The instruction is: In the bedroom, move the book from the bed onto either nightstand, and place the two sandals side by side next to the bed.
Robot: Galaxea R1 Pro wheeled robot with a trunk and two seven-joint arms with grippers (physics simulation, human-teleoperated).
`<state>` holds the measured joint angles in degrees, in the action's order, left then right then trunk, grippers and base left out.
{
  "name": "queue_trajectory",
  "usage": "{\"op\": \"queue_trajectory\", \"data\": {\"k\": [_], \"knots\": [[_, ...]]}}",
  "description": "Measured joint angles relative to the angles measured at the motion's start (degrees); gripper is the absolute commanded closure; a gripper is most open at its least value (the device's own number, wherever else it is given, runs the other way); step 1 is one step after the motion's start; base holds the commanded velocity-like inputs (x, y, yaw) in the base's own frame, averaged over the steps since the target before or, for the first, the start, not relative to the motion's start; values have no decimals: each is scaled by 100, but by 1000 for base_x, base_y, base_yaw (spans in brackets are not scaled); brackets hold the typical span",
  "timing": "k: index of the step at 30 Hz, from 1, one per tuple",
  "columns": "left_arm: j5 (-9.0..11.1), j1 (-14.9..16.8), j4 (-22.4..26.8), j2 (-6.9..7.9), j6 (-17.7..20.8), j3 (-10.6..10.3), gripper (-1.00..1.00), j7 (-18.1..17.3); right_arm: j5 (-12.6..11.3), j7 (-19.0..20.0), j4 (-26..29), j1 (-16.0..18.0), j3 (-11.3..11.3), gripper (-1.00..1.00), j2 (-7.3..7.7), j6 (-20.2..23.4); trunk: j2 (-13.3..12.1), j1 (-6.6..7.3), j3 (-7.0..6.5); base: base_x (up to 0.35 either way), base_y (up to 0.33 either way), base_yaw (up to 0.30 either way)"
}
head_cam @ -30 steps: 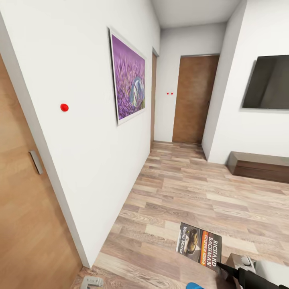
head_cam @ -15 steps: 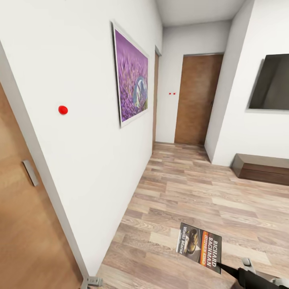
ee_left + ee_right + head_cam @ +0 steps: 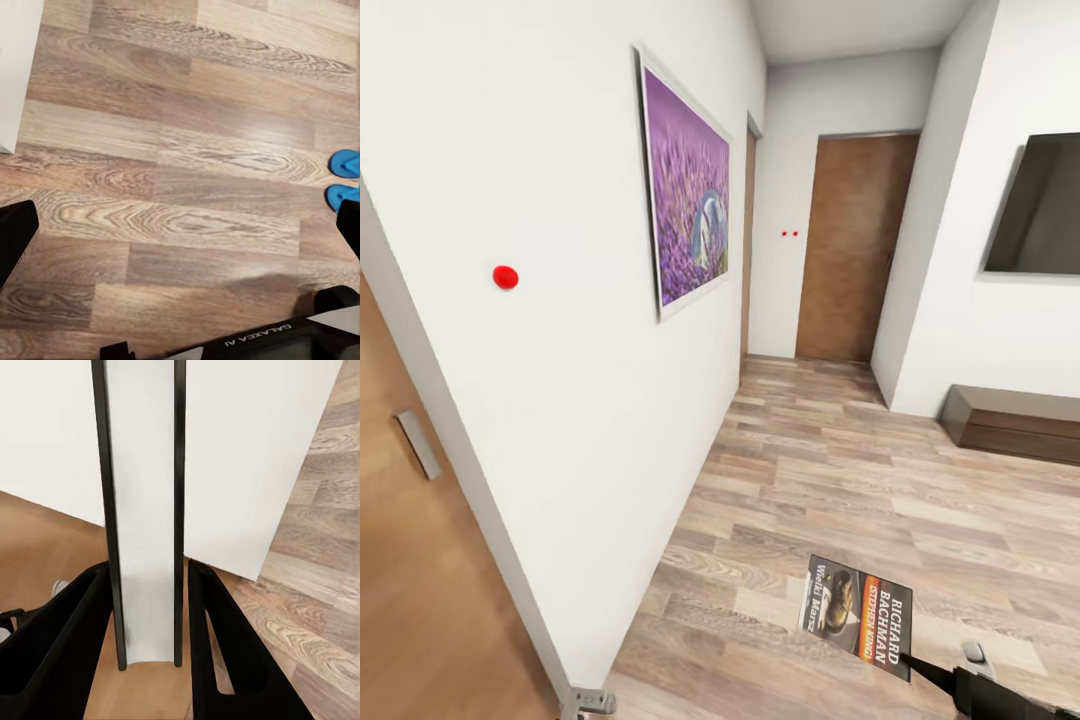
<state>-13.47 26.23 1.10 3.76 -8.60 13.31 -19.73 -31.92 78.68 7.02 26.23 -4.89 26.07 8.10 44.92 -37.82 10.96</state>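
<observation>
Gripping one book (image 3: pixel 857 620) in right gripper (image 3: pixel 148 619) | sandals (image 3: pixel 345 178): two

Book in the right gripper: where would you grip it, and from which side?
By one edge, a finger on each cover, coming in edge-on. The book is thin and flat, so only its thickness fits between the jaws. The right gripper pinches it that way at its near corner.

Right pincer (image 3: pixel 916 664) grips the book (image 3: pixel 857 616) (cover up) above plank floor (image 3: pixel 830 480).
</observation>
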Motion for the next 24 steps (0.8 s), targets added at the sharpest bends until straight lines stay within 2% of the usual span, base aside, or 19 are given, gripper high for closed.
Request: {"op": "queue_trajectory", "data": {"k": [8, 10, 12, 15, 18, 24], "knots": [[0, 0, 0, 0, 3, 0, -100, 0, 3, -75, -1, 0, -4, 100, 0, 2, 0, 0, 0, 328, 1, 0], [0, 0, 0, 0, 3, 0, -100, 0, 9, -330, -1, -1, 1, 100, 0, 8, -1, 0, 0, 332, 36, 0], [6, 0, 0, 0, -3, 6, -100, 0, 19, -783, 7, -1, 1, 100, 1, 12, -1, 0, 1, 331, 70, 0], [8, 0, 0, 0, -5, 3, -100, 0, 7, -1045, 11, -1, -17, 100, -20, 11, 0, 0, 0, 299, 127, 0], [9, 1, 0, 0, -5, 1, -100, 1, 6, -1110, 5, -1, -17, 100, -119, 8, -1, -1, 0, 235, 145, 0], [16, 0, 0, 0, -4, 9, -100, 0, 6, -1119, -260, -1, 16, 100, -164, 11, -1, -1, 0, 92, 52, 0]]}}
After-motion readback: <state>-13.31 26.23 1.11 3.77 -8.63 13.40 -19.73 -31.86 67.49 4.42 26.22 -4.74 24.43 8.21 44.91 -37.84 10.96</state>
